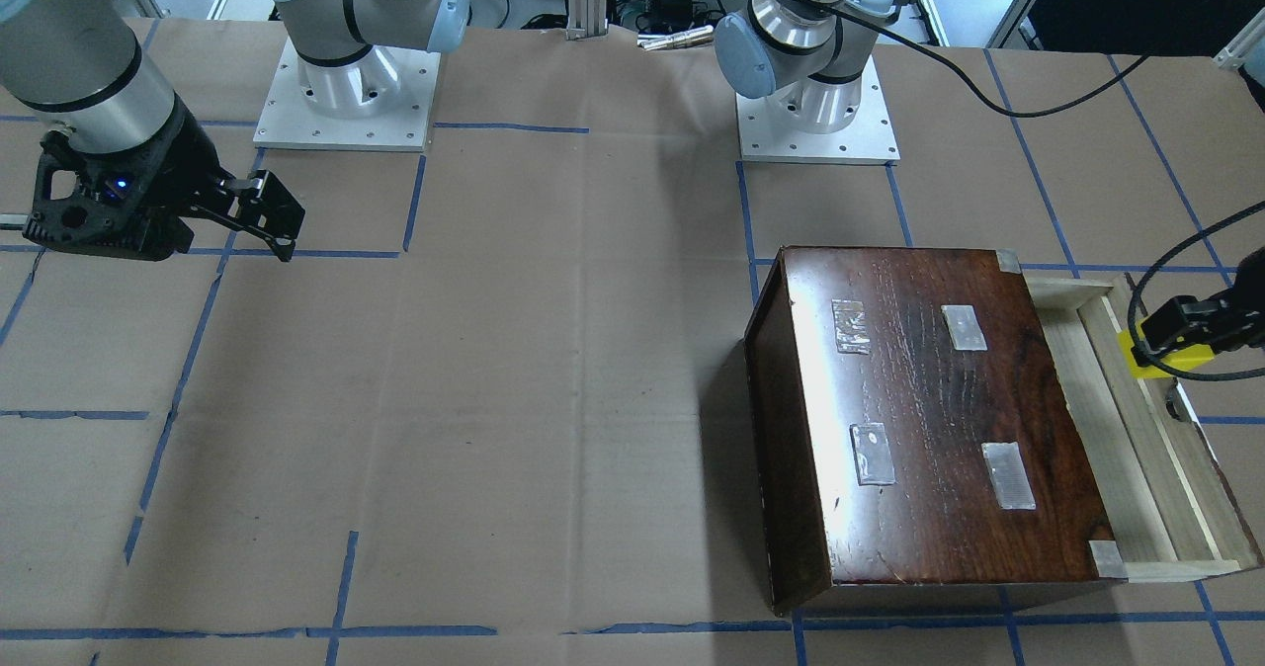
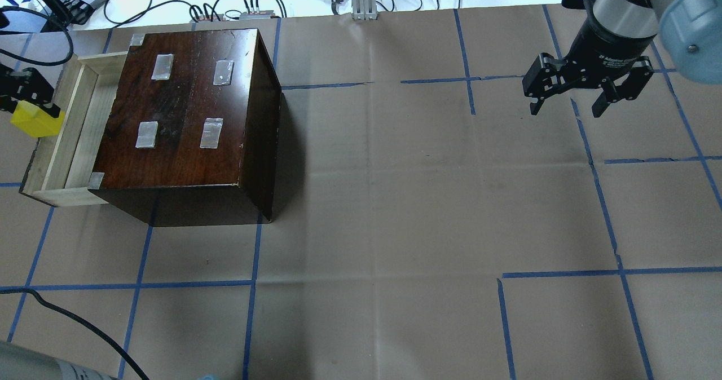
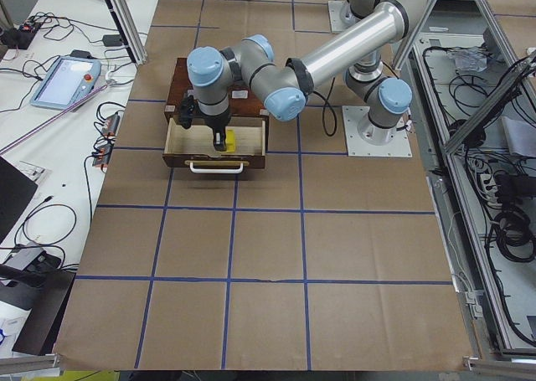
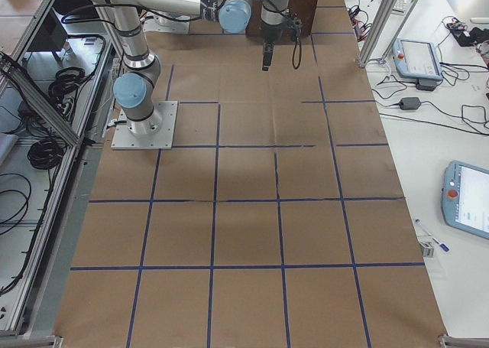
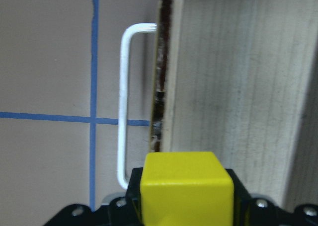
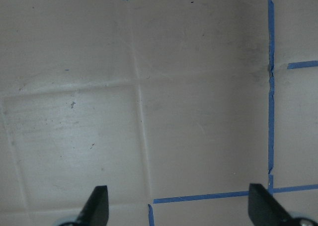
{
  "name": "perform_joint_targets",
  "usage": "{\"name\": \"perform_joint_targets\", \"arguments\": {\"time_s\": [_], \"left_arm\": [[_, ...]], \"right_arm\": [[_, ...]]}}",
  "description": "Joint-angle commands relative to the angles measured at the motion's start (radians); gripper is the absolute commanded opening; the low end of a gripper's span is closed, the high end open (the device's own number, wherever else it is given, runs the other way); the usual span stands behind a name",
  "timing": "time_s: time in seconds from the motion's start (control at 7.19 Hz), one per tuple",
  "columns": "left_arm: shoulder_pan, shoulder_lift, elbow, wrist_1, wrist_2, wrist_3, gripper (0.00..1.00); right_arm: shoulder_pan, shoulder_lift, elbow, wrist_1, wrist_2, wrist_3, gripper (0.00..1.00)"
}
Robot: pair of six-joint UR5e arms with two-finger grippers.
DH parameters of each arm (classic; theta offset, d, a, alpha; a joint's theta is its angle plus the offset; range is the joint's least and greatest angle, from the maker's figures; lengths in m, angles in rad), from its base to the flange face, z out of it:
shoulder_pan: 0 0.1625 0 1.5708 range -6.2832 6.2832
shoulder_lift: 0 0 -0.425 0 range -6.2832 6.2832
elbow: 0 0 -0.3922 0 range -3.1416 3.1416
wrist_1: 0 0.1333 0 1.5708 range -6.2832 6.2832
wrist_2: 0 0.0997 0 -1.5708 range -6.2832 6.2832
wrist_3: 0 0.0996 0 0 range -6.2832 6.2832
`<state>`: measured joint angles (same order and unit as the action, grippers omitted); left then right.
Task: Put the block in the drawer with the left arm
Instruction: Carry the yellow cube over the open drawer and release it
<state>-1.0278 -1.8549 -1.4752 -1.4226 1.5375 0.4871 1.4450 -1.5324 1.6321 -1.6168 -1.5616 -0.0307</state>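
Note:
My left gripper (image 1: 1172,343) is shut on the small yellow block (image 1: 1166,360) and holds it just above the front part of the open drawer (image 1: 1117,429). The drawer is a pale wood tray pulled out of the dark wooden box (image 1: 939,419). In the overhead view the block (image 2: 36,122) hangs under the left gripper (image 2: 29,105) at the outer rim of the drawer (image 2: 73,120). The left wrist view shows the block (image 5: 186,186) at the drawer's front edge. My right gripper (image 2: 566,109) is open and empty, far off above bare paper.
A white wire handle (image 5: 121,107) sticks out from the drawer's dark front panel. The dark box (image 2: 186,104) has several taped patches on top. Brown paper with blue tape lines covers the table. Both arm bases (image 1: 346,93) stand at the robot's side.

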Motion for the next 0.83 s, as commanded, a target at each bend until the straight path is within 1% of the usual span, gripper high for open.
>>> {"name": "perform_joint_targets", "arguments": {"time_s": [0.0,0.42,0.56,0.7], "left_arm": [[-0.041,-0.022,-0.028,0.013,-0.003,-0.033,0.28],[-0.043,-0.058,-0.028,0.016,-0.002,-0.031,0.29],[-0.043,-0.061,-0.028,0.021,-0.002,-0.028,0.39],[-0.04,-0.063,-0.025,0.03,-0.002,-0.03,0.94]], "right_arm": [[0.0,0.0,0.0,0.0,0.0,0.0,1.0],[0.0,0.0,0.0,0.0,0.0,0.0,1.0],[0.0,0.0,0.0,0.0,0.0,0.0,1.0],[0.0,0.0,-0.001,0.0,0.0,0.0,1.0]]}}
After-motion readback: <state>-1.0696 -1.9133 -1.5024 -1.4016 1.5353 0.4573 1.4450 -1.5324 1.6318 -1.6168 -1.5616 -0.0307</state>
